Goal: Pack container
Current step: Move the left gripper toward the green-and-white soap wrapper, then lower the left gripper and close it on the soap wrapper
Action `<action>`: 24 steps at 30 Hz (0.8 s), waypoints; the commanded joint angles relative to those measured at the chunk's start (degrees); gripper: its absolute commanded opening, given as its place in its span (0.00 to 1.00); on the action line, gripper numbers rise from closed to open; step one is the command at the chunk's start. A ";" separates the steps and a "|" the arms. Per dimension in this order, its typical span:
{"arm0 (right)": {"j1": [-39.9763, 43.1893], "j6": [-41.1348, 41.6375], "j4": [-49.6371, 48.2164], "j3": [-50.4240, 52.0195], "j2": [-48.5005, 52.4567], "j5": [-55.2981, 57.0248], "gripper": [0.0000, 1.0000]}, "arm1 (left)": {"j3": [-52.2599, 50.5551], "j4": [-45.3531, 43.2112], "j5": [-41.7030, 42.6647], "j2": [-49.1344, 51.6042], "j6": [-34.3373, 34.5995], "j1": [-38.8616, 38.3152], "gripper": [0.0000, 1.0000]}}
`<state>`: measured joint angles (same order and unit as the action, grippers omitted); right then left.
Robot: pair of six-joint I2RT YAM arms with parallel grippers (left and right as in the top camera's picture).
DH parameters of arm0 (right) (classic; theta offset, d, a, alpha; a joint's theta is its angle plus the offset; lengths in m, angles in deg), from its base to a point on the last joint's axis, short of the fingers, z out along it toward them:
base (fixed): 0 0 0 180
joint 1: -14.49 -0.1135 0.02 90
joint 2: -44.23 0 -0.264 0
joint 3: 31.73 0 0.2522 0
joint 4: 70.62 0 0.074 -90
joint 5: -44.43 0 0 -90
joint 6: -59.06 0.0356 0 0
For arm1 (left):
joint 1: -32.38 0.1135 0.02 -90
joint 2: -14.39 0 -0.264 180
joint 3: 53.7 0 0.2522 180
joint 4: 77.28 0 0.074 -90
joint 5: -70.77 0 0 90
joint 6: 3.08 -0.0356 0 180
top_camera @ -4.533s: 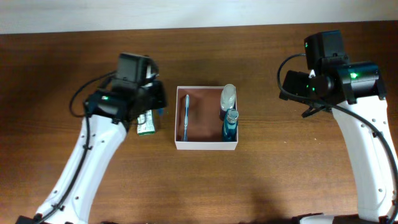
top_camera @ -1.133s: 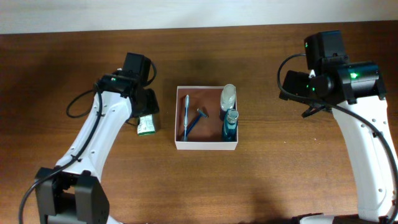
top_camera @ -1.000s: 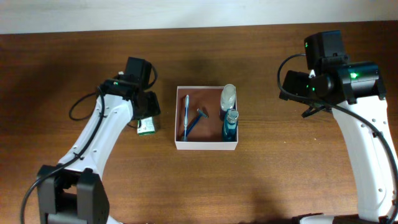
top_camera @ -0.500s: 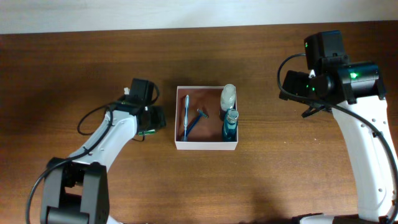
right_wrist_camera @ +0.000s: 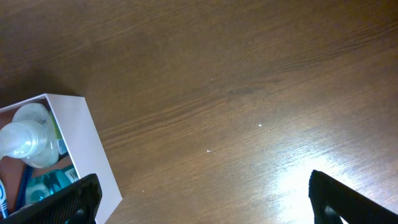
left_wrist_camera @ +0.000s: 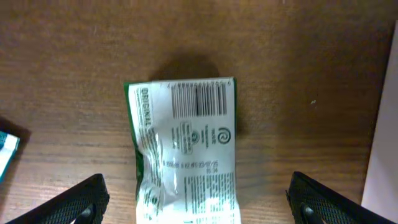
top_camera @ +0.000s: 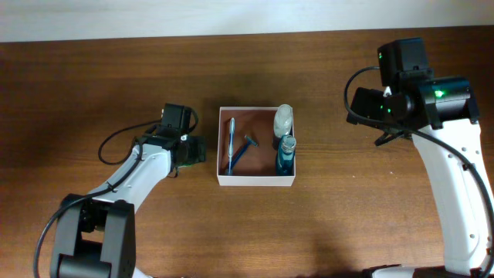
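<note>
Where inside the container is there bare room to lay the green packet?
In the container, bare floor shows in the middle, between the razor and the bottles. The left side is crowded by toothbrush and razor, the right by the bottles.

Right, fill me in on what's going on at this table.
Two robot arms are packing toiletries into the container. A toothbrush, a razor, a clear bottle and a blue bottle are already inside. The left tool hangs open over a green-and-white packet lying on the table just left of the container, not gripping it. The right tool is open off to the right, holding nothing.
</note>
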<state>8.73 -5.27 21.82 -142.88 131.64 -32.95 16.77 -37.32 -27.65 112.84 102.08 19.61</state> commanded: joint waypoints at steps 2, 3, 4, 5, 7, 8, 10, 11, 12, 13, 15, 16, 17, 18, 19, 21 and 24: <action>0.17 0.04 -0.02 -0.76 0.17 0.52 0.98 | -0.33 -0.52 -0.42 -0.92 -1.53 0.20 0.93; 0.17 0.04 -0.02 -0.76 0.17 0.50 0.98 | -0.33 -0.52 -0.42 -0.92 -1.46 0.20 0.93; 0.17 0.04 -0.02 -0.76 0.17 0.50 0.98 | -0.33 -0.50 -0.42 -0.92 -0.81 0.20 0.93; 0.17 0.04 -0.02 -0.76 0.17 0.50 0.98 | -0.33 -0.52 -0.42 -0.92 0.00 0.20 0.93; 0.17 0.04 -0.02 -0.76 0.17 0.50 0.98 | -0.33 -0.70 -0.42 -0.92 0.63 0.20 0.92; 0.17 0.04 -0.02 -0.76 0.17 0.50 0.98 | -0.33 -0.79 -0.44 -0.92 0.63 0.20 0.90; 0.17 0.04 -0.02 -0.76 0.17 0.52 0.98 | -0.33 -0.92 -0.42 -0.92 0.63 0.20 0.89; 0.17 0.04 -0.02 -0.76 0.17 0.50 0.98 | -0.39 -0.94 -0.44 -0.92 0.63 0.20 0.85; 0.17 0.04 -0.02 -0.76 0.17 0.52 0.98 | -0.48 -0.94 -0.44 -0.90 0.63 0.20 0.84; 0.17 0.04 -0.02 -0.76 0.17 0.52 0.98 | -0.57 -0.94 -0.44 -0.85 0.63 0.20 0.84; 0.17 0.04 -0.02 -0.76 0.17 0.50 0.98 | -0.74 -1.14 -0.42 -0.63 0.63 0.20 0.84; 0.17 0.04 -0.02 -0.76 0.17 0.52 0.98 | -0.90 -1.38 -0.44 -0.37 0.63 0.20 0.85; 0.17 0.04 -0.02 -0.76 0.17 0.50 0.98 | -1.05 -1.66 -0.44 -0.04 0.63 0.20 0.85; 0.17 0.04 -0.02 -0.76 0.17 0.52 0.98 | -1.20 -2.03 -0.44 0.28 0.63 0.20 0.85; 0.17 0.04 -0.02 -0.76 0.17 0.50 0.98 | -1.31 -2.25 -0.46 0.72 0.63 0.20 0.84; 0.17 0.04 -0.02 -0.76 0.17 0.50 0.98 | -1.31 -2.71 -0.48 1.86 0.63 0.20 0.85; 0.17 0.04 -0.02 -0.76 0.17 0.52 0.98 | -1.31 -3.30 -0.48 2.93 0.66 0.20 0.85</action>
<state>8.73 -5.27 21.82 -142.88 131.64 -32.92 16.28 -40.25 -27.68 114.18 102.34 19.61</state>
